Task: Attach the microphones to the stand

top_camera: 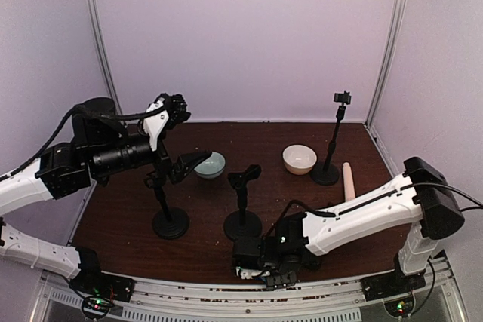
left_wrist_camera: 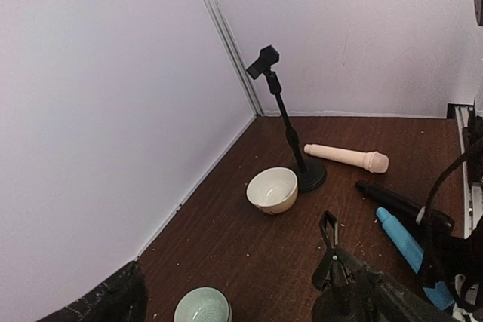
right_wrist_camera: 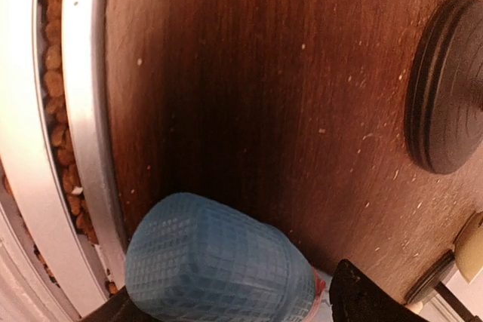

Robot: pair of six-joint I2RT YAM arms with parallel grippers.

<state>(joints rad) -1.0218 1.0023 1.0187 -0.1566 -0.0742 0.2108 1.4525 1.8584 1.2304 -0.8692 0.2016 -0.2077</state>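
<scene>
The left gripper hangs high at the left, jaws spread wide and empty, seemingly parked clear of the 3 stands. The left stand and middle stand have vacant clips. At the near edge, the right gripper sits low with its fingers either side of the mesh head of the light blue microphone, probably to lift it. Whether they press on it cannot be told. The black microphone lies just beside it. The cream-beige microphone lies farther right by the right stand. Both rest unclipped on the table.
</scene>
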